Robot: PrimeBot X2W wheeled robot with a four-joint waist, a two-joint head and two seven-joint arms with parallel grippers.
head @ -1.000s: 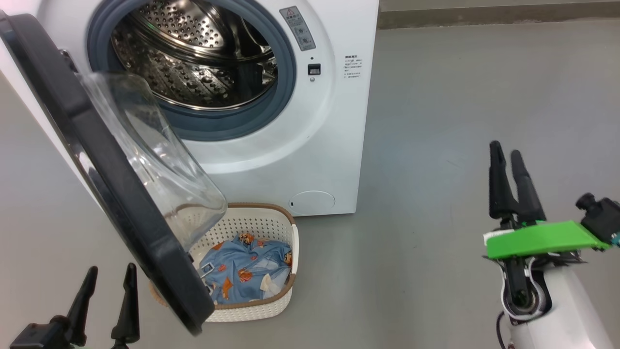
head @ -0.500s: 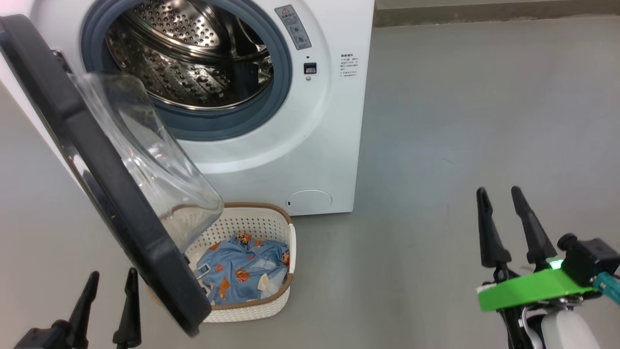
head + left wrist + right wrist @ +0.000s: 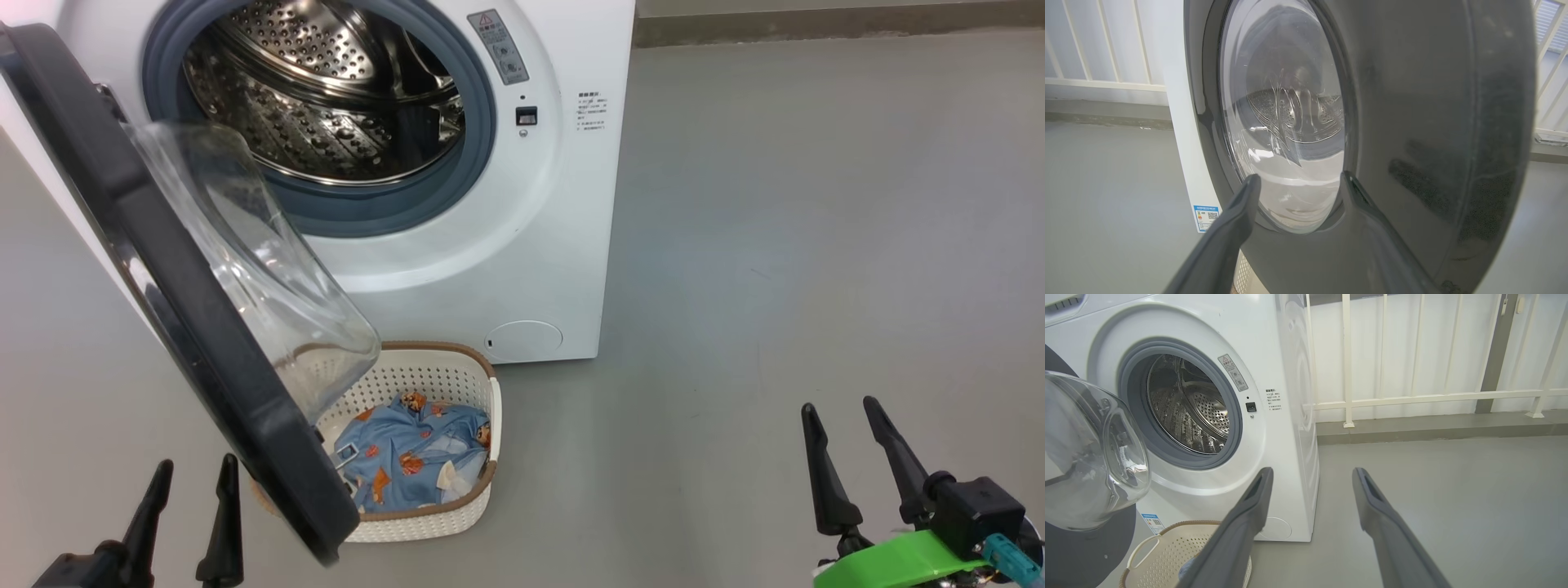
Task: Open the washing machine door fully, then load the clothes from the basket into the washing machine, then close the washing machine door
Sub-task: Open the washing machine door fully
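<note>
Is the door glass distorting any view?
Head view: the door glass warps the basket behind it, clothes are sharp. Left wrist view: the door sits close, its glass smearing the drum. Right wrist view: pale glare on the glass.

The left gripper (image 3: 197, 463), two long dark tapered fingers, sits low at the robot's left side. Its fingers are parted, pointing up and forward, with nothing between them. The right gripper (image 3: 838, 404) is likewise spread and empty, with a bright green plastic bracket (image 3: 898, 562) and a small black camera block (image 3: 976, 506) at its wrist.
</note>
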